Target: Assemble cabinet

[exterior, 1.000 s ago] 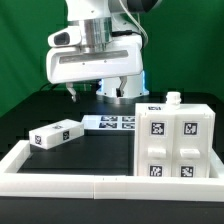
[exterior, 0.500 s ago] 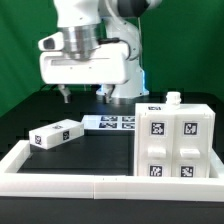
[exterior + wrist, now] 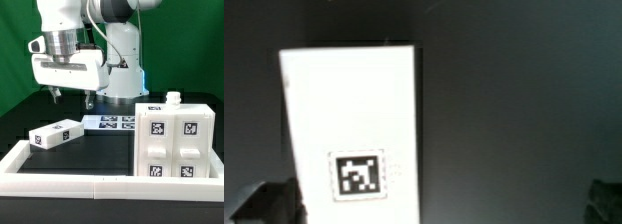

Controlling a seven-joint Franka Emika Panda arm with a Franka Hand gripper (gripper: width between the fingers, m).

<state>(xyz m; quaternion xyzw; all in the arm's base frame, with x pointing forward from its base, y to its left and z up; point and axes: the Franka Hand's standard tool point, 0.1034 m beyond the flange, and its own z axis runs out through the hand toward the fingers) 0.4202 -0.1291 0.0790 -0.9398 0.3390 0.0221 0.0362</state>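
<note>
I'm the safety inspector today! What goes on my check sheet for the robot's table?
Surface: black table, bare in the middle, white rails along its edge.
Job's things: big white cabinet standing at the exterior view's right; small white block lying at its left.
Clutter: only the marker board, flat at the back.
Gripper: gripper open, empty, hanging over the small white block.
Cables: one looping along the robot arm.
Surroundings: green curtain behind.

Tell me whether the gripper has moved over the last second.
Yes. The gripper has shifted toward the exterior view's left, away from the cabinet.
</note>
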